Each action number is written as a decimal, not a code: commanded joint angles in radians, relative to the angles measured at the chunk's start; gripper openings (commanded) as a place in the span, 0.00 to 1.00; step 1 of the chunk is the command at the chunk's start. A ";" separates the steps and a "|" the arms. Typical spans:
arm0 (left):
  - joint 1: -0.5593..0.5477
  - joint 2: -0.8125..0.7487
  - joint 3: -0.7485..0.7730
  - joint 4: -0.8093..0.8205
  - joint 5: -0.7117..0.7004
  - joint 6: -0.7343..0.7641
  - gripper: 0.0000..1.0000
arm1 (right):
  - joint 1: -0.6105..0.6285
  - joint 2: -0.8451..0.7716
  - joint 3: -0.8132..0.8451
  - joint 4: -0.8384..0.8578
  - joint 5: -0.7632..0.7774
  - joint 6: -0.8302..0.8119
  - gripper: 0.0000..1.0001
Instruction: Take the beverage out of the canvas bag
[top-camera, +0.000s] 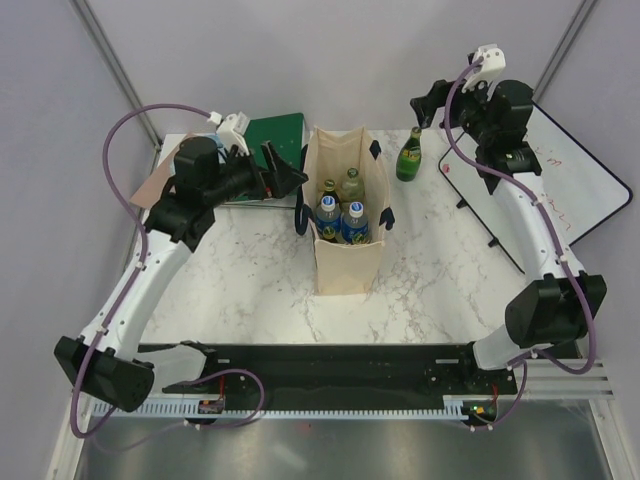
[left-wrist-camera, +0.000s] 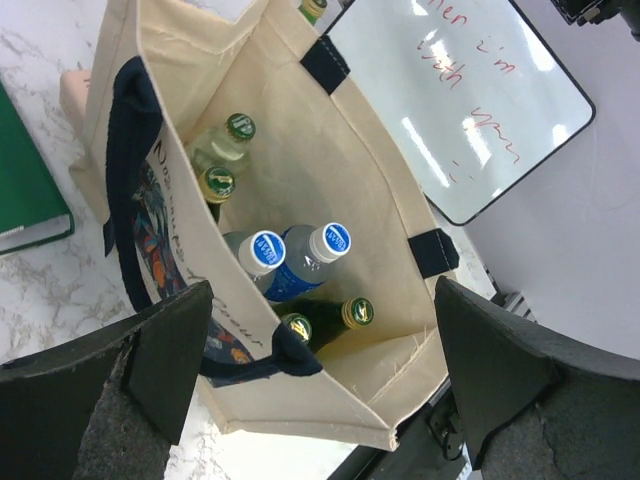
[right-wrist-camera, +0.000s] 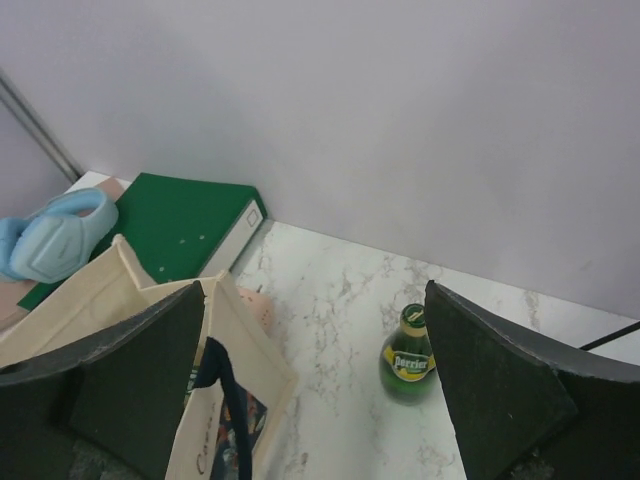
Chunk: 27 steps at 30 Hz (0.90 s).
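Seemingly we are partway: one green bottle (top-camera: 409, 155) stands far-right of the canvas bag (top-camera: 347, 265), several bottles (top-camera: 328, 208) sit inside, left gripper (left-wrist-camera: 320, 330) and right gripper (right-wrist-camera: 315, 300) spread wide, empty.

- Canvas bag (left-wrist-camera: 300, 150), below the left gripper (left-wrist-camera: 322, 295): cream-beige cloth, dark navy handles. One outer face has a multicoloured print with dark script lettering.
- Water bottles (left-wrist-camera: 266, 250) in the bag: clear, with blue labels and white caps marked in blue.
- Green glass bottles (left-wrist-camera: 330, 322) in the bag: dark green, with green-and-yellow caps.
- Pale bottles (left-wrist-camera: 215, 150) in the bag: yellowish-clear, with green caps.
- Perrier bottle (right-wrist-camera: 407, 358), ahead of the right gripper (right-wrist-camera: 315, 300): green glass, yellow-and-green label.
- Book (right-wrist-camera: 180, 225): dark green cover, white edge.
- Padded object (right-wrist-camera: 55, 235): pale blue.
- Whiteboard (left-wrist-camera: 450, 110): white, black frame, red handwriting.
- Table (top-camera: 250, 280): white marble, grey veining.
- Fingers (left-wrist-camera: 130, 390) of both grippers: matte black.
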 joint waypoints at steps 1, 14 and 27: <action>-0.056 0.047 0.090 0.032 0.008 0.092 0.99 | 0.000 -0.061 -0.037 0.002 -0.078 0.064 0.98; -0.249 0.246 0.267 -0.013 -0.125 0.299 0.98 | -0.027 -0.134 -0.094 -0.091 -0.282 -0.075 0.98; -0.252 0.553 0.523 -0.183 -0.286 0.299 0.73 | -0.119 -0.134 -0.051 -0.340 -0.250 -0.146 0.98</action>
